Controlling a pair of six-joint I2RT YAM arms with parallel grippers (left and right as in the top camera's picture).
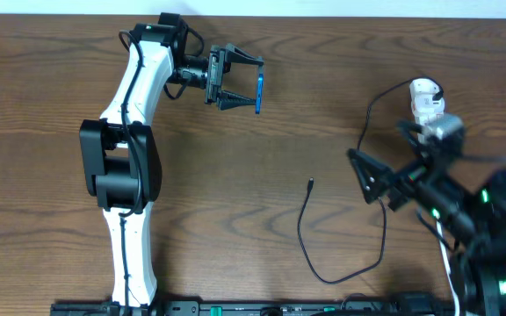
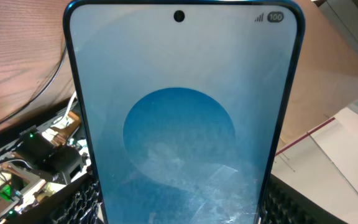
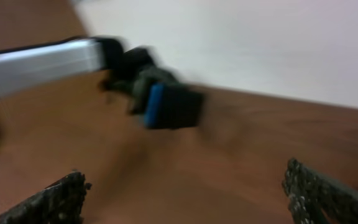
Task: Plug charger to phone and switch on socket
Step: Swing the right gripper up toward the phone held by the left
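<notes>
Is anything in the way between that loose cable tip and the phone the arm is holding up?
Nothing visible: only bare table lies between the charger's tip and the phone in the left gripper.

Brown wood-grain table (image 1: 33, 193), evenly lit; pale blurred surface (image 3: 260, 37) beyond its far edge

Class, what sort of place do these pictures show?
Probably a robotics lab bench: the left gripper holds a phone at a wooden table, the right arm opposite, a charger cable lying loose.
</notes>
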